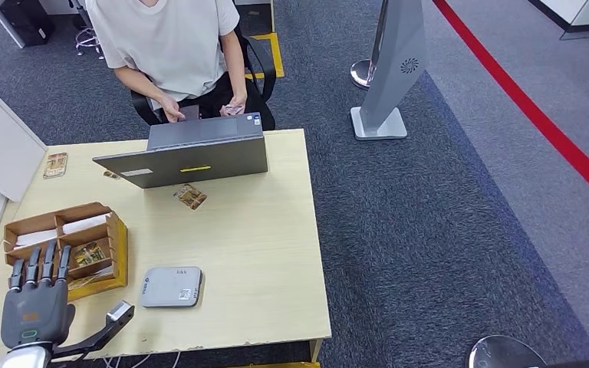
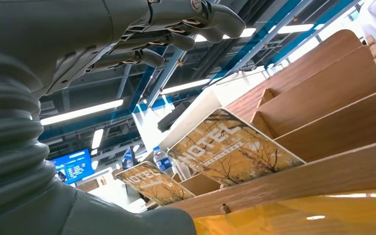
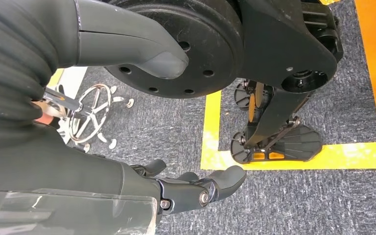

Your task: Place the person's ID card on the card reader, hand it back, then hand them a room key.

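Two hotel-printed room key cards stand tilted in the wooden organizer at lower left of the head view. One left hand hovers at the organizer's near edge, fingers straight and spread, holding nothing. One grey card reader lies just right of the organizer. One person sits at upper centre behind one laptop, holding one small card. One right hand hangs over carpet, fingers loosely apart, empty.

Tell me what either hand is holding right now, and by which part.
Nothing is held. The left hand hovers open near the wooden card holder; the right hand hangs empty over the floor.
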Robot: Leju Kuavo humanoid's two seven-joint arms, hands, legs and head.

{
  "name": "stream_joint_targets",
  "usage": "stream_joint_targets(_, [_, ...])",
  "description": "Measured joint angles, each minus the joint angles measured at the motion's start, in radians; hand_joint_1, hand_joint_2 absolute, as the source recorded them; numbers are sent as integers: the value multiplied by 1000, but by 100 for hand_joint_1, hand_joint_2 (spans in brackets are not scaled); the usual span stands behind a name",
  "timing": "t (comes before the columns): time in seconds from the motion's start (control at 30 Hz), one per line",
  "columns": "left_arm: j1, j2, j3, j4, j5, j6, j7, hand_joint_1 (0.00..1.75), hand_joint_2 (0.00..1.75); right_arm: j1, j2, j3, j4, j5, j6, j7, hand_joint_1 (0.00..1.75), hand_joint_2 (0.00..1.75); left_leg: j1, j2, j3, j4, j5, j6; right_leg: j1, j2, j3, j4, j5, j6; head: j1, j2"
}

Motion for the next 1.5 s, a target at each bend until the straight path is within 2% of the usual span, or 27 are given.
stream_joint_targets(1.5, [-18, 6, 0, 4, 0, -33, 28, 0, 175, 0, 0, 1, 0, -12, -6, 3, 0, 175, 0, 0, 0, 0, 0, 0, 0, 0, 0, 0, 0, 0, 0, 0])
